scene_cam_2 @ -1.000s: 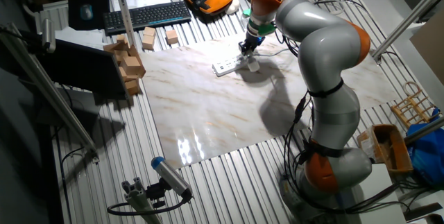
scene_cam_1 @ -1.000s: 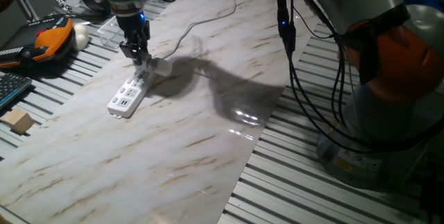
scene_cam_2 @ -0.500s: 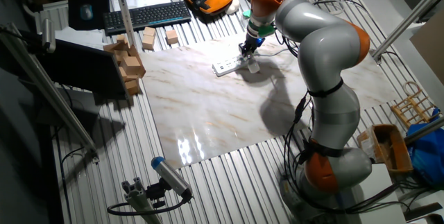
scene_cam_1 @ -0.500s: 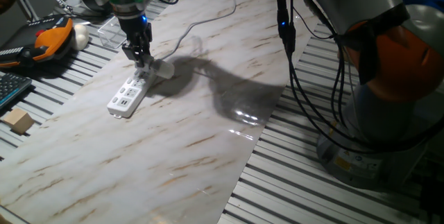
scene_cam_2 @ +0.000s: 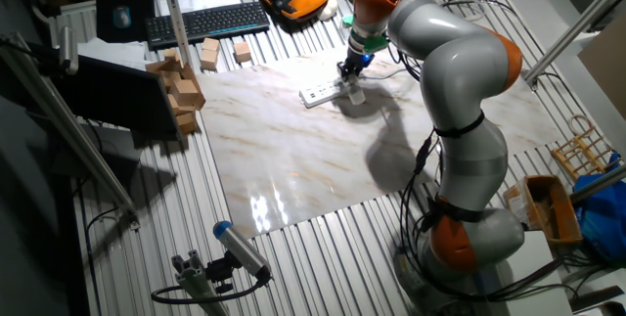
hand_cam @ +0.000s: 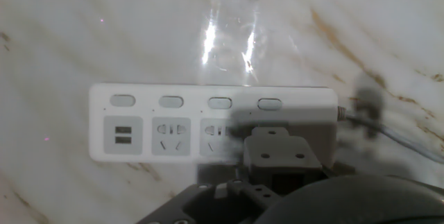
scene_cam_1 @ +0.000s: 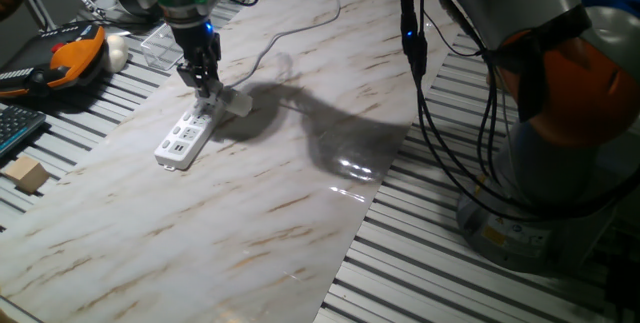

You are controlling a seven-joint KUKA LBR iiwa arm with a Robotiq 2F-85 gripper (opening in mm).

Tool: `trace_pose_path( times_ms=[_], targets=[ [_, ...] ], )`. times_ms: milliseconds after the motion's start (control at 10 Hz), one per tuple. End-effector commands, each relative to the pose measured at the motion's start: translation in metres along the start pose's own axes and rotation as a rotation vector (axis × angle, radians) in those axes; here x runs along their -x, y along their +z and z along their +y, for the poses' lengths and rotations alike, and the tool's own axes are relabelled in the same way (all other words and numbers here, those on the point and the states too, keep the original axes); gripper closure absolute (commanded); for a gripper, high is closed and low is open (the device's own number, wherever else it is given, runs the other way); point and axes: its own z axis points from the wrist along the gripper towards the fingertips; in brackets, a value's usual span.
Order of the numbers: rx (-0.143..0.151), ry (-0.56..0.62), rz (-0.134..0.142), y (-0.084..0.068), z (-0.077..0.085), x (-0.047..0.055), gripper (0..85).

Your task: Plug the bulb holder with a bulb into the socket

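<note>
The white power strip [scene_cam_1: 184, 134] lies on the marble board, its cable running off to the back. My gripper [scene_cam_1: 206, 87] is shut on the white-grey bulb holder [scene_cam_1: 222, 96]. It holds the holder low over the cable end of the strip, with the pale bulb [scene_cam_1: 239, 104] sticking out to the right. The other fixed view shows the gripper [scene_cam_2: 349, 74] just right of the strip [scene_cam_2: 318, 92]. In the hand view the strip [hand_cam: 173, 123] fills the middle. The held holder shows as a dark block [hand_cam: 277, 153] over the outlet nearest the cable. Whether its pins touch the strip is hidden.
A clear plastic box [scene_cam_1: 165, 48] and an orange pendant [scene_cam_1: 76, 54] lie behind the strip. A wooden block [scene_cam_1: 26, 175] lies at the left edge. The strip's cable [scene_cam_1: 290, 28] crosses the board. A keyboard [scene_cam_2: 205, 22] and several wooden blocks [scene_cam_2: 181, 86] stand beyond the board.
The gripper with the holder has barely moved over the strip's cable end. The strip has not moved.
</note>
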Motion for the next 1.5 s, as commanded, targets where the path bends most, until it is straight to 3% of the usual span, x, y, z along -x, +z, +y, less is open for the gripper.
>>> trace_pose_path(
  times_ms=[0,200,300,1400],
  targets=[
    [-0.01,0.004,0.021,-0.0007,-0.0001,-0.0008,85.0],
    [-0.038,-0.002,0.046,0.0004,-0.0014,-0.0011,85.0],
    [-0.037,0.0,0.052,0.001,-0.0016,-0.0012,85.0],
    [-0.027,0.033,0.049,0.0071,-0.0001,0.0017,85.0]
  ],
)
